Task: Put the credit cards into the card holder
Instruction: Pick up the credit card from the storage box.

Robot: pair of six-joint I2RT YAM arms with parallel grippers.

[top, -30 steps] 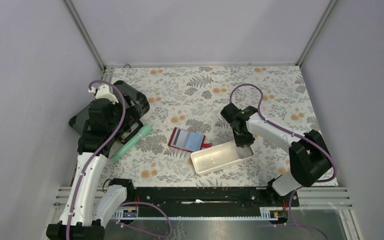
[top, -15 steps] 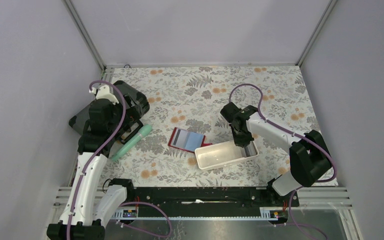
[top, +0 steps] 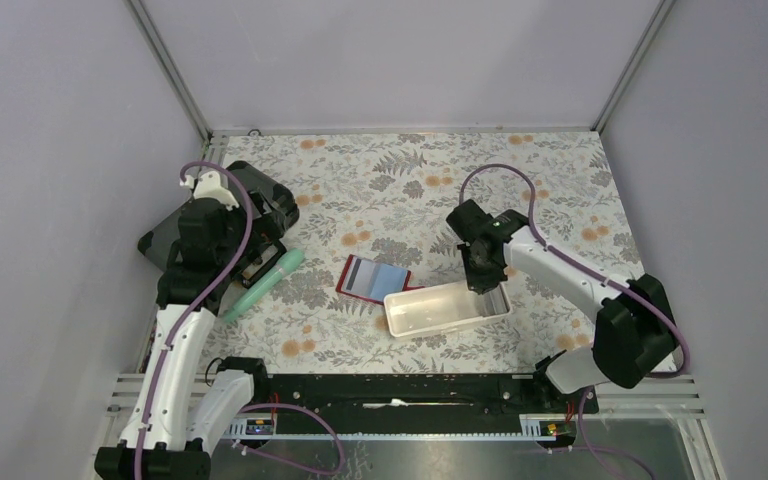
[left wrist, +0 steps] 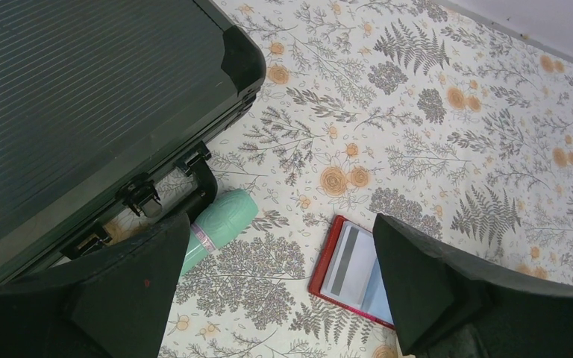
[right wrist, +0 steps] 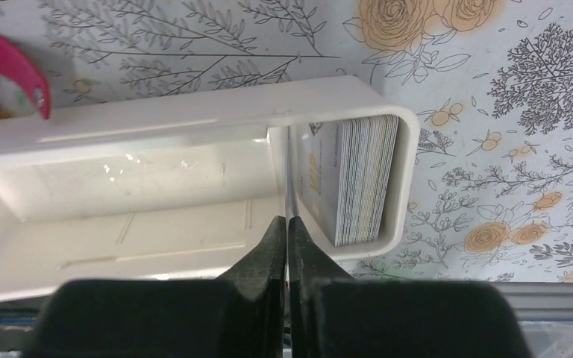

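- Right claw [right wrist: 286, 222] is pinched on one thin card [right wrist: 289, 179], seen only by its wrist camera.
- Left claw [left wrist: 280, 224] is spread wide; the red wallet [left wrist: 321, 270] is seen lying open.

walls [top: 400, 60]: plain pale lilac, left, back, right | corners: silvery posts [top: 165, 65] upper left, upper right | tabletop [top: 380, 180]: cream cloth, orange blooms, grey ferns | bottom: black rail [top: 390, 385], perhaps metal sheet below | light: soft, even

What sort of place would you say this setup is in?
Probably a lab robot cell: plain grey panels on aluminium posts enclose a floral-covered table, with a left arm and right arm bolted to a rail at its edge.
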